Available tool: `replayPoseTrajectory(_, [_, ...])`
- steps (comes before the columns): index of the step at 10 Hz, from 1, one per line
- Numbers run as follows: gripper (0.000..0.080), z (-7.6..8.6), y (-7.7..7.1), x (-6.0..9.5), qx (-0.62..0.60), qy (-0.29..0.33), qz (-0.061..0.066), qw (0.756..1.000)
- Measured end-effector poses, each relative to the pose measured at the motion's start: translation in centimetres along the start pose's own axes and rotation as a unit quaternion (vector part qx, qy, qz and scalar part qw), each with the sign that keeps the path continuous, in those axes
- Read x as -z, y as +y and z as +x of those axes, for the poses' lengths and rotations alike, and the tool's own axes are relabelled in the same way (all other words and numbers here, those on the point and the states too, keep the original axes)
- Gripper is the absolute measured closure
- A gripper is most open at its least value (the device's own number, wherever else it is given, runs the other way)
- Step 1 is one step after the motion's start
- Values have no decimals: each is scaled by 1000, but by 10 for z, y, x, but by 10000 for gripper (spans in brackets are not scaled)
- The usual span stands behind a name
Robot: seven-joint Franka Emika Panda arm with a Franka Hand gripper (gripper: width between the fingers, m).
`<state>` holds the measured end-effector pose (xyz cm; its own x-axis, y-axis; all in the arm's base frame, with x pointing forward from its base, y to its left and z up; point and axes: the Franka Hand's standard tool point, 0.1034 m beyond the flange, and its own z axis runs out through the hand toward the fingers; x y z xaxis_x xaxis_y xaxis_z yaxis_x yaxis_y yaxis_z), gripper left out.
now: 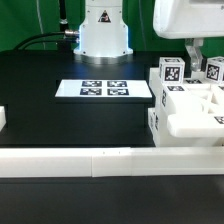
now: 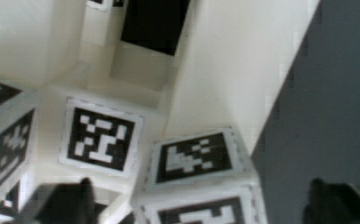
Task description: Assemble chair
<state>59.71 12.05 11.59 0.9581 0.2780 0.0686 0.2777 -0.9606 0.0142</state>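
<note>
The chair's white pieces [image 1: 186,108] stand bunched together at the exterior view's right, with tagged posts [image 1: 170,72] rising from them. My gripper [image 1: 193,60] reaches down from above around the right-hand post. In the wrist view my gripper [image 2: 203,192] is open and straddles a white tagged post [image 2: 198,158]. One dark finger [image 2: 63,202] is on each side of it, with a gap showing between each finger and the post. A white frame with a dark opening [image 2: 156,28] lies beyond the post. Nothing is held.
The marker board [image 1: 105,89] lies flat in the middle of the black table. A long low white border rail [image 1: 95,161] runs along the front edge. The robot's base [image 1: 104,30] stands at the back. A small white piece [image 1: 3,118] shows at the exterior view's left edge.
</note>
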Motion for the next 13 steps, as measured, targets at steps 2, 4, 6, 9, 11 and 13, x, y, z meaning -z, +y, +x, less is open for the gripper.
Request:
replayPoseTrajectory(2, [515,0,0,0,0,0,0,1000])
replayPoseTrajectory(4, [515,0,0,0,-14,1,0,1000])
replayPoseTrajectory(6, [515,0,2,0,-49,3,1,999])
replayPoseTrajectory(9, [515,1,0,0,-230,16,5,973])
replayPoseTrajectory(11, [515,3,-1,0,-346,26,11,938])
replayPoseTrajectory(13, [515,3,-1,0,-407,25,14,913])
